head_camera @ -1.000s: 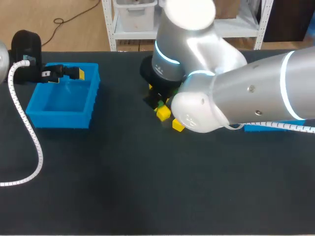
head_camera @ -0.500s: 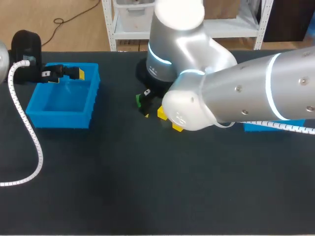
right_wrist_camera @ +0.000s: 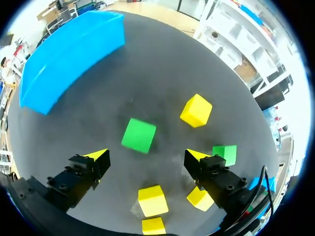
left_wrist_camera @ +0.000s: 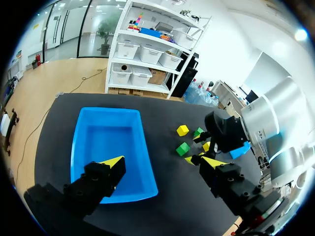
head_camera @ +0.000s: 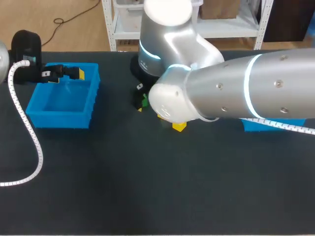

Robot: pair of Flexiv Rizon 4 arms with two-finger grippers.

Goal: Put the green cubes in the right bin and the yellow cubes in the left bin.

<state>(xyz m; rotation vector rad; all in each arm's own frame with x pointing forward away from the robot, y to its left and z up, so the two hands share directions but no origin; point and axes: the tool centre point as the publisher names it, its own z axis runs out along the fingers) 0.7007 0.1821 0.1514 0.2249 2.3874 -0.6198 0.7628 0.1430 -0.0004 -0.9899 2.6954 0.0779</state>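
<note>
I'm watching my right arm swinging further left over the cube pile. Its gripper is hanging wide open above a green cube (yellow cubes lying loose around it). My left gripper is still sitting open and empty over the left bin.
</note>
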